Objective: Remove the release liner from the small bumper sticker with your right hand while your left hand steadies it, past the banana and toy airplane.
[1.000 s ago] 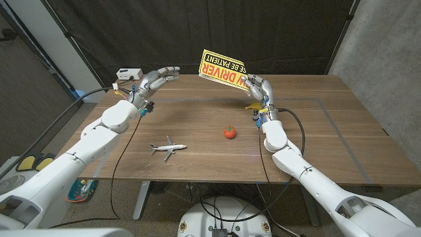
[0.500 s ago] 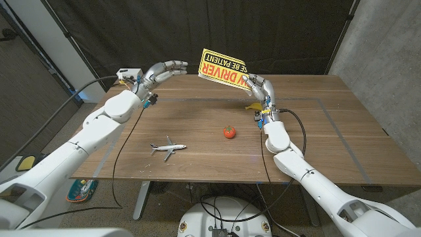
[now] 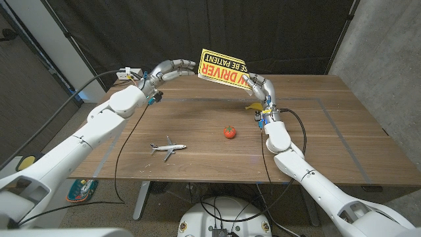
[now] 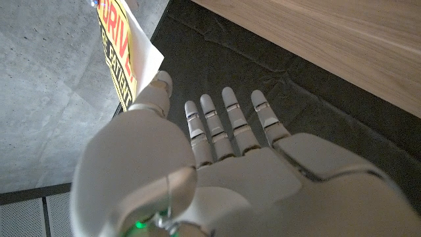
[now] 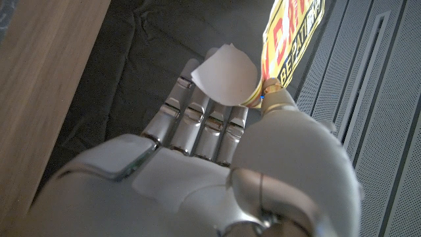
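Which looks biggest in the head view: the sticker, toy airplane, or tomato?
1. Sticker, though it is held up nearer the camera.
2. Toy airplane.
3. Tomato.

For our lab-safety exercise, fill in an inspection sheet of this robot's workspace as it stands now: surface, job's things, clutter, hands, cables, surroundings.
Surface: wooden table, bare grain, faint taped outline.
Job's things: yellow bumper sticker held up above the far edge; a white corner curls away from it; banana by the right wrist; toy airplane near the front.
Clutter: small red fruit; white box at the far left corner.
Hands: right hand grips the sticker; left hand reaches to its edge, contact unclear.
Cables: black cable hanging from the left arm.
Surroundings: black curtain behind.
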Available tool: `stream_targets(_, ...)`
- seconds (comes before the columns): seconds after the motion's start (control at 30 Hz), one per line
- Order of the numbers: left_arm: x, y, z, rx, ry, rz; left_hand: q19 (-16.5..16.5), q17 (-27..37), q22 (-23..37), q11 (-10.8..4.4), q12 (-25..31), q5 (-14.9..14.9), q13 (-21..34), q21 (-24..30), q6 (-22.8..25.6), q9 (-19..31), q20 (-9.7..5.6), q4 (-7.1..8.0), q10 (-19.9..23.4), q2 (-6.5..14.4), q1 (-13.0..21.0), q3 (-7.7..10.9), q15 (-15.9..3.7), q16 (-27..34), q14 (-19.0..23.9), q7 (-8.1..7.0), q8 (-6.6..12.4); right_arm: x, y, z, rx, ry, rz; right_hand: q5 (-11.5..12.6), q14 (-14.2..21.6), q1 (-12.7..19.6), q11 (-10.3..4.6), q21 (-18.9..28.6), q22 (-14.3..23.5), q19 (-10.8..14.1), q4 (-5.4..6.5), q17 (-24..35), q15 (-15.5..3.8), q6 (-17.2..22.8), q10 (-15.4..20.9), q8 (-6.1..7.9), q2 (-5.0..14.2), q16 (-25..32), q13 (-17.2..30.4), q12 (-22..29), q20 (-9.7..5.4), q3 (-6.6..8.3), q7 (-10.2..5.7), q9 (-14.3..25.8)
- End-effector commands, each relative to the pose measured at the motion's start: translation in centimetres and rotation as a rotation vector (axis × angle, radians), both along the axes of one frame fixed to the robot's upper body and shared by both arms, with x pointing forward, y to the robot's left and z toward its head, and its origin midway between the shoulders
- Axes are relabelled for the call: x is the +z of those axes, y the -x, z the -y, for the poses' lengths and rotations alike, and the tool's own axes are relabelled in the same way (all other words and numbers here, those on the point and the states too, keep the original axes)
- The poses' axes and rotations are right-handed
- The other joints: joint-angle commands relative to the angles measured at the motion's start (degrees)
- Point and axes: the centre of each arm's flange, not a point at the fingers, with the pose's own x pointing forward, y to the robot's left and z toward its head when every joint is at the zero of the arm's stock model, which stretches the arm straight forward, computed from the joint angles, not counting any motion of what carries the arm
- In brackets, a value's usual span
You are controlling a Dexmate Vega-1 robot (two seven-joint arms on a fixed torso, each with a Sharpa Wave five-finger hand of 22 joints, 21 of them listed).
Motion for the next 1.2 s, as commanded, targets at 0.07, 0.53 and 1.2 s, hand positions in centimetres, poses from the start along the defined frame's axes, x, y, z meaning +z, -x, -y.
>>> stream_targets(0.07, 0.6, 0.1, 1.4, -0.005, -0.063, -0.004, -0.21, 0.54, 0.17, 0.46, 0.73, 0.27, 0.66, 0.67, 0.65, 0.31, 0.12, 0.28, -0.44, -0.62, 0.92, -1.15, -3.51, 0.37, -0.32, -0.08, -0.24, -0.1, 0.1, 0.1, 0.008, -0.004, 0.01, -0.2, 0.56, -0.17, 0.02, 0.38, 0.21, -0.06, -0.03, 0.23, -4.24, 0.32, 0.63, -0.37, 0.11, -0.36, 0.25, -0.07, 0.44, -0.04, 0.05, 0.34)
stream_targets(0.53, 0.7, 0.2, 1.6, -0.061, -0.159, -0.059, -2.19, 1.86, 0.36, 0.75, 1.26, 0.56, 3.0, 1.51, 1.34, 0.83, -0.05, 1.29, -4.98, -0.27, 2.74, -4.43, -2.45, -1.65, -4.15, -0.26, -1.66, 0.0, 0.0, 0.1, 0.003, -0.007, 0.007, -0.42, 0.35, -0.21, -0.04, 0.77, 0.18, -0.33, -0.05, 0.41, -4.13, 0.12, 0.46, -0.79, 0.16, -0.62, 0.34, -0.27, 0.41, -0.15, 0.06, 0.38)
stream_targets(1.2, -0.3, -0.1, 1.1, -0.255, -0.054, -0.101, -3.11, 1.62, 0.39, 2.81, 2.81, -0.44, 3.7, 2.66, 9.55, 0.83, 1.18, 4.29, -3.54, 4.22, -1.75, -5.36, -0.33, -3.31, -3.53, 1.9, 0.08, -0.3, -0.3, -0.1, 0.003, -0.013, -0.003, -0.68, 0.09, -0.05, -0.17, 1.3, 0.1, -0.92, -0.23, 0.65, -4.21, -0.03, 0.15, -1.35, 0.21, -1.04, 0.54, -0.58, 0.32, -0.23, -0.05, 0.45)
